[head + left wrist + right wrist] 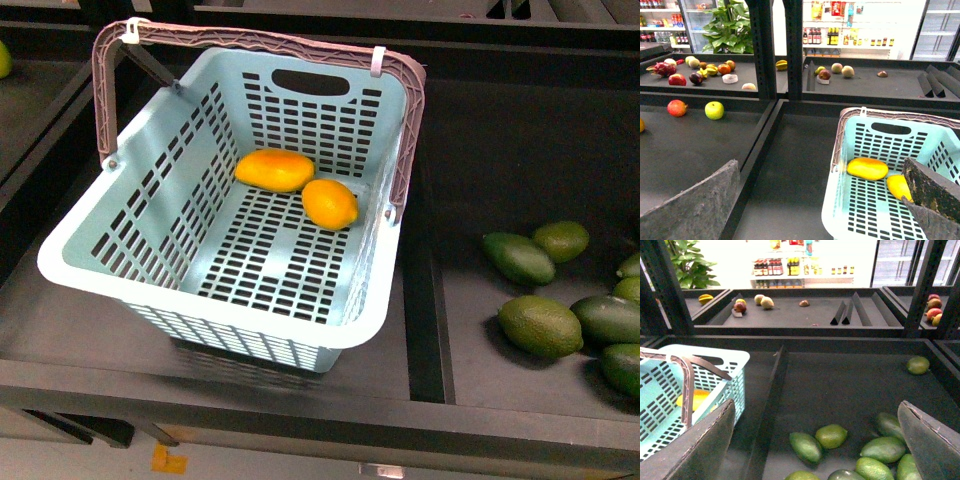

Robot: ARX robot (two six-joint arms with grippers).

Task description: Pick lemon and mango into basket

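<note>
- As seen from the front, the basket (215, 300) sits on the dark table (80, 330) in the left bay, brown ribbed handle (105, 95) swung back over the far rim.
- Basket contents: mango (274, 169) and lemon (330, 203), both on the slotted floor toward the far end, touching or nearly so. Mango is farther back and to the left; lemon is nearer and to the right, nipple tip pointing right.
- The right bay, past a black divider (425, 300), holds loose dark green oval fruits (540, 326) in a cluster at the right edge.
- Neither arm shows in the front view.
- Left wrist view: left gripper (815, 200) has its jaws spread wide and empty. One finger (695, 205) is over the bare table, the other over the basket's (840, 210) near corner. Mango (867, 168) is fully visible; lemon (898, 186) is partly behind that finger.
- Right wrist view: right gripper (815, 440) also has its jaws wide apart, holding nothing, above the green fruits (807, 446). Basket (735, 360) is off to one side, with a bit of yellow fruit visible through its wall.
- Background shelves carry mixed fruit: a green apple (714, 110) and a red fruit (677, 108).
</note>
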